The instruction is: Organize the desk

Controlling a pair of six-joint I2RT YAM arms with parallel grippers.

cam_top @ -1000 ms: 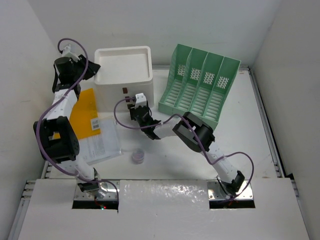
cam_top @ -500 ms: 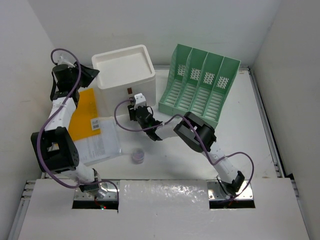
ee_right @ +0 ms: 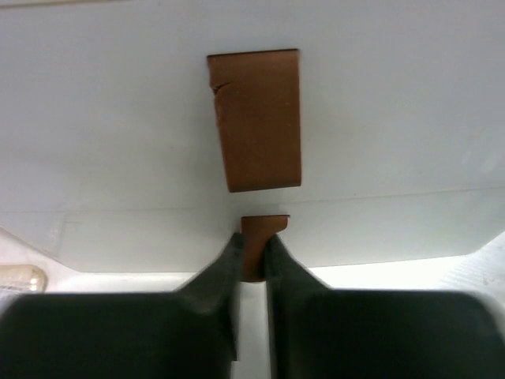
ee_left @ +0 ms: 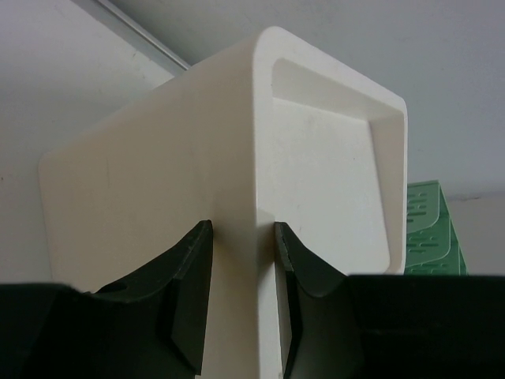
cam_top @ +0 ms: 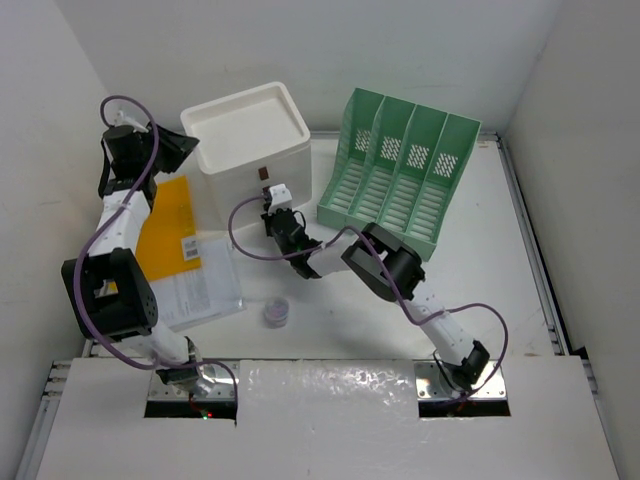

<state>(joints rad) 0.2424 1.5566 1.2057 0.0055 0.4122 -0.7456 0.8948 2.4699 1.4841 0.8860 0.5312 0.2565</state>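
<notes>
Counter [cam_top: 500, 270] fills the middle of the overhead view, and at its upper left we see the white drawer box [cam_top: 250, 135], with the green file rack [cam_top: 395, 175] just beside it on the right. The left tool [ee_left: 241, 237] pinches the box's top rim between its fingers. The right tool [ee_right: 251, 246] is pressed together on the lower brown tab [ee_right: 264, 223] on the box's front.

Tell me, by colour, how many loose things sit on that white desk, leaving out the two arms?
White: 2 (drawer box, paper packet)
Green: 1 (file rack)
Yellow: 1 (envelope)
Purple: 1 (small round item)
Total on the desk: 5
</notes>
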